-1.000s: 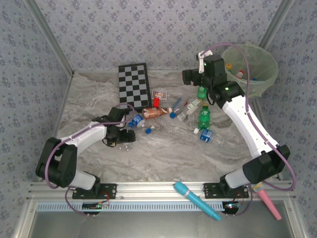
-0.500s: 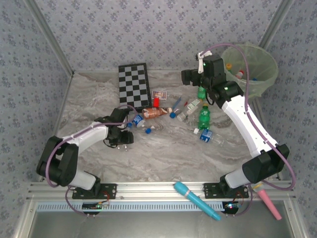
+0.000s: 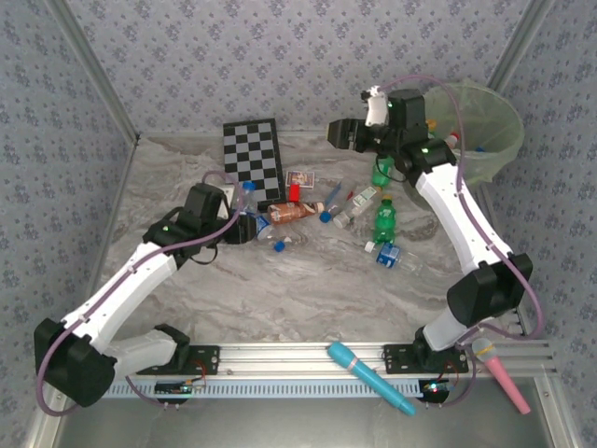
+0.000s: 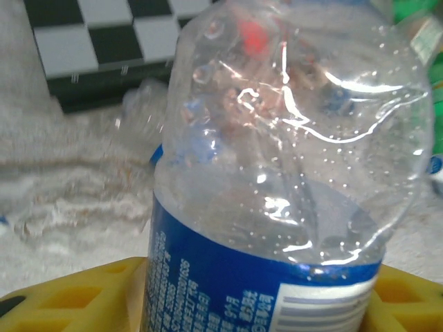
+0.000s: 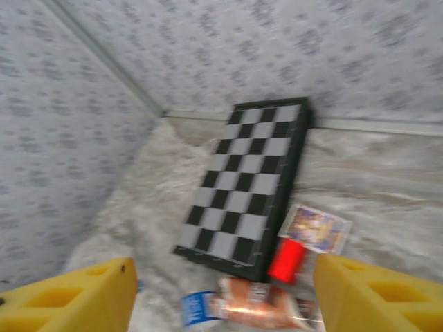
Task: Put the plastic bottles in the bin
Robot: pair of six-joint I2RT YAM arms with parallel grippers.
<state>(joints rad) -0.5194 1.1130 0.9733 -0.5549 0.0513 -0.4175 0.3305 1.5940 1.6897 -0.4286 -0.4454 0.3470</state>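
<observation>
Transport seems in hand; left fingers (image 4: 69, 301) grip a clear blue-labelled bottle (image 4: 277, 173) beside the checkerboard (image 3: 253, 161); right fingers (image 5: 76, 297) spread wide, empty, near the bin (image 3: 494, 159); next, pass the bottle across to the right gripper.

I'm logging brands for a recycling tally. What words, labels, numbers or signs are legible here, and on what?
No text here can be read.
Blue label on the clear bottle: white print and a barcode, too blurred to read.
Card beside the checkerboard: a picture, any text too blurred.
Green soda bottle: label too small to read.
Brownish-orange bottle: label blurred.
</observation>
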